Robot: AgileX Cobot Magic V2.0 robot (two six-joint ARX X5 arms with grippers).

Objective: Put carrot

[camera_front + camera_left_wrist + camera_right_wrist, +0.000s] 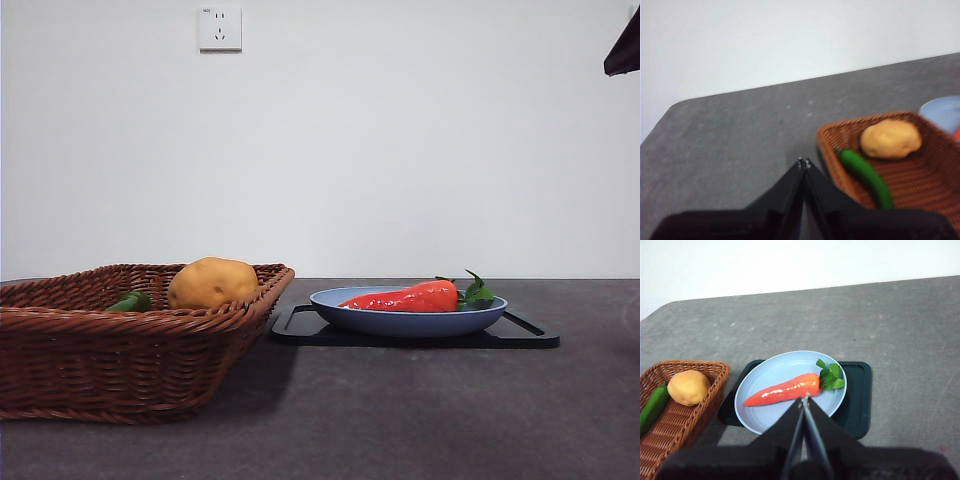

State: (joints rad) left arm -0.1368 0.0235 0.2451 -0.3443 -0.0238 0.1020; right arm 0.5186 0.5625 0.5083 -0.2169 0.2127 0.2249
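Observation:
The carrot (410, 297), glossy red-orange with green leaves at its thick end, lies on a light blue plate (400, 322) that rests on a dark tray (520, 335). In the right wrist view the carrot (782, 390) lies across the plate (765, 372). My right gripper (804, 400) is shut and empty, held well above the plate, just beside the carrot's thick end in that view. It shows as a black tip at the front view's top right corner (624, 48). My left gripper (803, 162) is shut and empty, held above the table beside the basket.
A brown wicker basket (60, 350) stands left of the tray. It holds a yellow-brown potato (212, 283) and a small green vegetable (130, 301). A white wall with a socket (220, 28) stands behind the table.

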